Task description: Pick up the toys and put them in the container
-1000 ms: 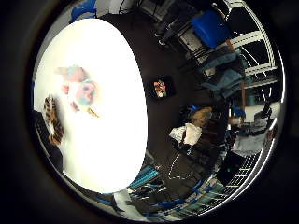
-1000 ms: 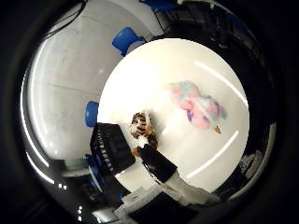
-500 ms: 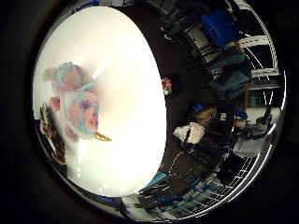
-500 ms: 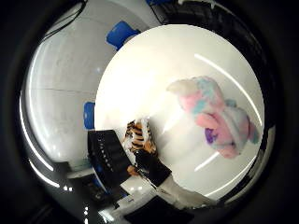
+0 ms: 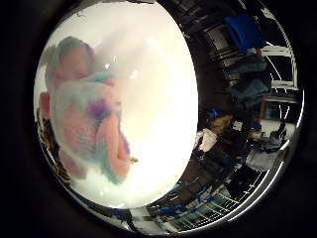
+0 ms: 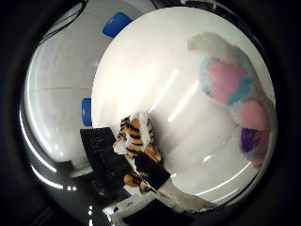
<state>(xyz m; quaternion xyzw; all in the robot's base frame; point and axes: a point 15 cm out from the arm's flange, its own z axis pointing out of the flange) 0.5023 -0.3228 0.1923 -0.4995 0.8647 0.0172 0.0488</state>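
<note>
A pastel plush toy (image 5: 89,124) in pink, light blue and purple lies on the round white table (image 5: 163,89). It fills much of the little finger side view, so it is close under the palm. A striped orange and black tiger toy (image 6: 136,136) sits at the edge of a black container (image 6: 101,155) at the table's rim. One black and white finger of my right hand (image 6: 164,183) reaches in beside the tiger toy, fairly straight and holding nothing. The pastel toy is untouched.
Blue chairs (image 6: 116,23) stand on the floor beyond the table. More blue seats (image 5: 242,29), bags and clutter (image 5: 213,134) lie on the dark floor past the table's other side.
The palm has come down towards the pastel plush toy, which now looks far larger in both views. The tiger toy and the container stay where they were.
</note>
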